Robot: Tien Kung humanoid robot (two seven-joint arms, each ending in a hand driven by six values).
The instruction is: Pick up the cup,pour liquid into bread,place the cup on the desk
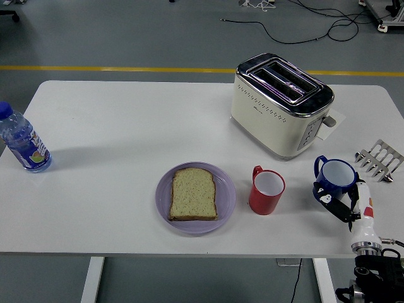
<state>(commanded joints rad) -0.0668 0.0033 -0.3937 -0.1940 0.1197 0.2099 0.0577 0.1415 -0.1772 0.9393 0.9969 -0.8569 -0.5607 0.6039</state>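
My right hand (338,201) holds a blue cup (334,175) by its lower part, upright, at the table's right front. Its white inside faces up and its handle points up-left. A slice of bread (194,194) lies on a purple plate (226,202) near the table's front middle. Between the plate and the blue cup stands a red cup (266,190), upright with a white inside. The blue cup is right of the red cup, a short gap between them. My left arm is out of view.
A cream toaster (281,103) stands behind the cups at the back right. A metal rack (380,159) lies at the right edge. A water bottle (23,139) stands at the far left edge.
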